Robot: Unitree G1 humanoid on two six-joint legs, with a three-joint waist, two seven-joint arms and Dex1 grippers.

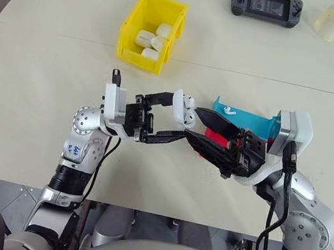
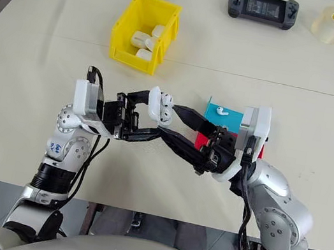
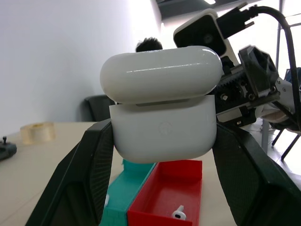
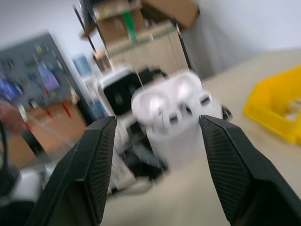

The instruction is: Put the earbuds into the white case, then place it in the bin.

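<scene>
Bench (image 1: 40, 109) carries the bin (image 1: 135, 32), well beyond both grippers, with several white cases lying inside. Blue tray (image 1: 251, 122) and red tray (image 3: 164, 188) sit side by side just under the right gripper (image 1: 196, 125), an earbud (image 1: 229, 111) lying in the blue one. Left gripper (image 1: 178, 119) clamped on the white case (image 1: 184, 110), lid hinged up. Right gripper's jaws spread apart, empty, just beside the case.

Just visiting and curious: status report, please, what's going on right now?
Left end effector shut on the white case, lid open. Right end effector open beside it. One earbud in the blue tray, one in the red tray. Nothing blocking.
</scene>
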